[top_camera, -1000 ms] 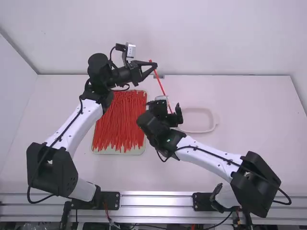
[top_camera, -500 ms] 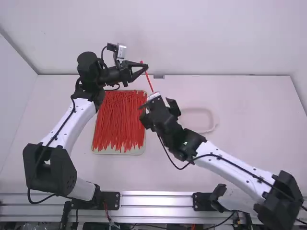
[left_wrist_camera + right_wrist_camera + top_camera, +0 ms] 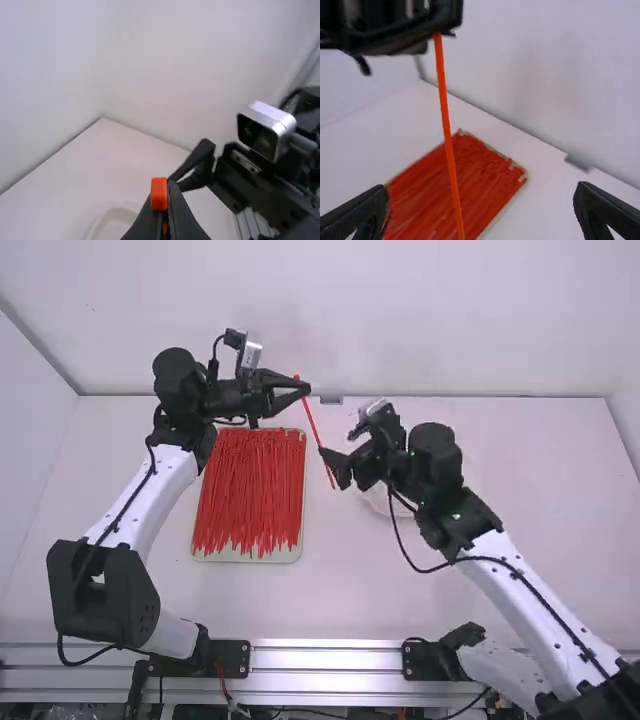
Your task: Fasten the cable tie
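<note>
A single red cable tie (image 3: 316, 432) hangs slanting down over the table, above the far right corner of the pile. My left gripper (image 3: 298, 390) is shut on its upper end; in the left wrist view the orange head (image 3: 159, 193) sticks out just past the closed fingertips. My right gripper (image 3: 340, 468) is open at the tie's lower end. In the right wrist view the tie (image 3: 446, 140) runs down between my two widely spread fingers (image 3: 357, 212), closer to that one, touching neither. The left gripper (image 3: 395, 25) holds its top.
A pale tray (image 3: 250, 557) carries a thick pile of red cable ties (image 3: 250, 490) at the left middle of the table. A clear oval container (image 3: 112, 220) lies on the table under the grippers. The white wall stands close behind the table's far edge.
My right arm swung from low beside the tray up and to the right, and its gripper now faces the tie's lower end. The left gripper shifted slightly left, still holding the tie.
</note>
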